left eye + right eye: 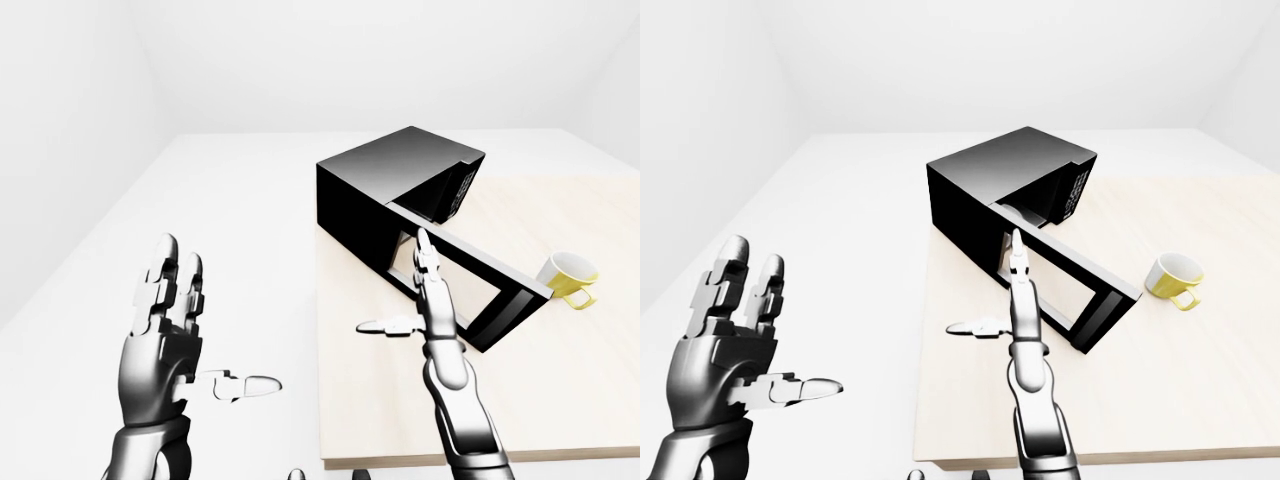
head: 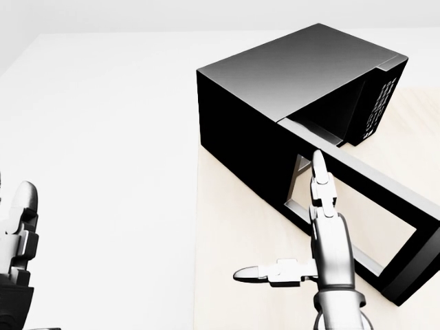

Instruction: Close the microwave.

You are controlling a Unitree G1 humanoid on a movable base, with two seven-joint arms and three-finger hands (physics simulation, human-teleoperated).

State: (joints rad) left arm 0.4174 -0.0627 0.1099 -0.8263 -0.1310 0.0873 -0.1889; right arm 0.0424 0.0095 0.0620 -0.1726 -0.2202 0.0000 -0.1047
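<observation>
We find the microwave [image 1: 400, 190] on the bench [image 1: 560, 390], door [image 1: 470, 275] swung out just beyond the right robot hand [image 1: 425, 300], spread flat, we judge for pushing. The left robot hand [image 1: 165, 330] is wide, idle. Only the eye views show a cup [image 1: 1173, 279] right of the door.

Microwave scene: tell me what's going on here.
A humanoid robot is working on closing the microwave, which sits on a light wooden table. Its door hangs wide open. The right hand is open, fingers extended, in line with the door's window; whether it touches the door cannot be told. The left hand is open and held off to the left, away from the table. A yellow mug stands right of the door.
</observation>
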